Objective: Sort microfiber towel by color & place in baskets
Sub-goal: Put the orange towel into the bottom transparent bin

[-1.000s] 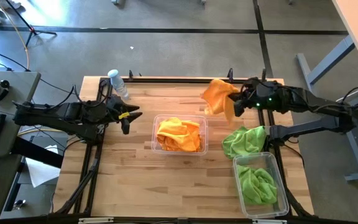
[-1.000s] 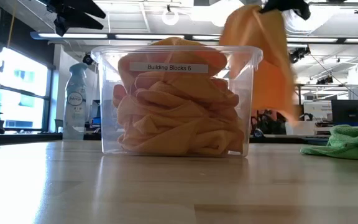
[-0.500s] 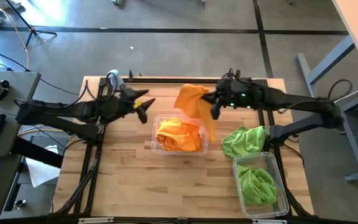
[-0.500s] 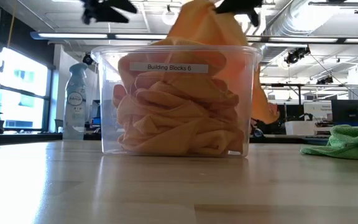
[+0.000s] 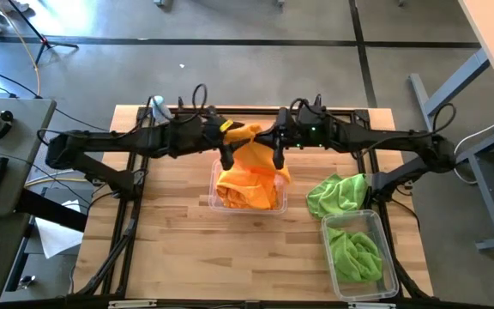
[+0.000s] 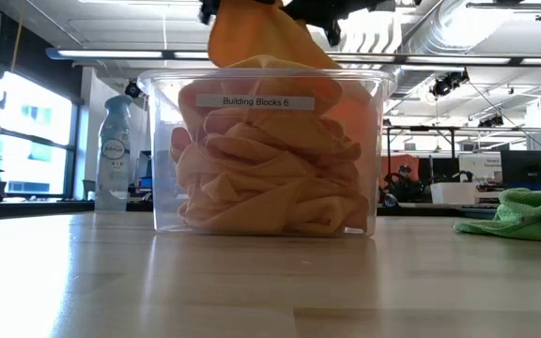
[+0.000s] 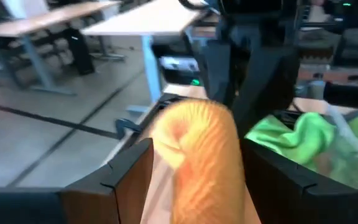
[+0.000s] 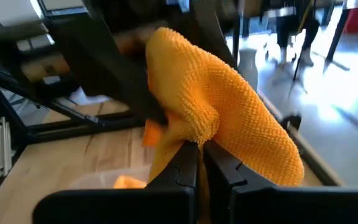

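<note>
Orange towel [image 5: 251,154] hanging above orange-filled basket [image 5: 280,204]; green-filled basket [image 5: 390,262] apart.

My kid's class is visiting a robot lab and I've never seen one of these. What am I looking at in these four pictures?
It is a robot with two dark arms at a wooden table, sorting fuzzy towels by colour into clear tubs. One picture looks straight down, one looks level across the tabletop, and two come from cameras on the arms' wrists. The right gripper is shut on an orange towel, held over the middle tub, which is full of orange towels. The left gripper is open, with that same towel between its fingers. A second tub at the right holds a green towel; a loose green towel lies beside it. A bottle stands at the back.
</note>
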`<state>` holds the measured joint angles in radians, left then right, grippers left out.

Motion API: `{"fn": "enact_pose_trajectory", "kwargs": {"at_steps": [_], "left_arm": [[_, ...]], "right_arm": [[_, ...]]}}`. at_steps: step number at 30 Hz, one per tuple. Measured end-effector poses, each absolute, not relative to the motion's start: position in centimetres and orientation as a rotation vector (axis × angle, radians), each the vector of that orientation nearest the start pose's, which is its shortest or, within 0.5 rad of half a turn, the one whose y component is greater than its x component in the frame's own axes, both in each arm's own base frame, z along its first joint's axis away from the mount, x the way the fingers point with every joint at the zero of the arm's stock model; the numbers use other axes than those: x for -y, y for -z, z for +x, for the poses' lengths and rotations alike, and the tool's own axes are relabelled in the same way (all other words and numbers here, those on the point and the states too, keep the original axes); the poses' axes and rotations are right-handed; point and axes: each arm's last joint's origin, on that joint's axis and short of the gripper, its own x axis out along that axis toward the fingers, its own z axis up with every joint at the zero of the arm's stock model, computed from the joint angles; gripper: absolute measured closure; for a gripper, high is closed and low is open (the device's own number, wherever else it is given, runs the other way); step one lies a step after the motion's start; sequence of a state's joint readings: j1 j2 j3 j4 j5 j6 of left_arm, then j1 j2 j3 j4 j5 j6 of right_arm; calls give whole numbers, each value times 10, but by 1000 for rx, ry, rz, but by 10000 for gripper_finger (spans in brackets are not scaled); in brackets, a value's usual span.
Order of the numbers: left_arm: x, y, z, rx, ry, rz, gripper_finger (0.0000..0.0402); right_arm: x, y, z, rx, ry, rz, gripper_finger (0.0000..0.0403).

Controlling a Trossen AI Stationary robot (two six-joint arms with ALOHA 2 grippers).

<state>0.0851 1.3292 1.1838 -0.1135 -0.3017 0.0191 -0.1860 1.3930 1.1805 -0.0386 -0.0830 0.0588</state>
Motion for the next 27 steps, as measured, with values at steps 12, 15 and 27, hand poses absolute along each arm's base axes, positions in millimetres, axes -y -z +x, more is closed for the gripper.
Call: {"fn": "enact_pose_trajectory", "kwargs": {"at_steps": [12,15,27], "left_arm": [[-38,-344,317,-304,-247,-19,177],[-38,-345,317,-297,-279,-45,193],[-40,-345,315,-318,-317,34,385]], "right_arm": [[55,-366,313,-81,95,-16,401],[55,-365,313,-87,95,-10,401],[59,-361,311,-130,151,143,360]]}}
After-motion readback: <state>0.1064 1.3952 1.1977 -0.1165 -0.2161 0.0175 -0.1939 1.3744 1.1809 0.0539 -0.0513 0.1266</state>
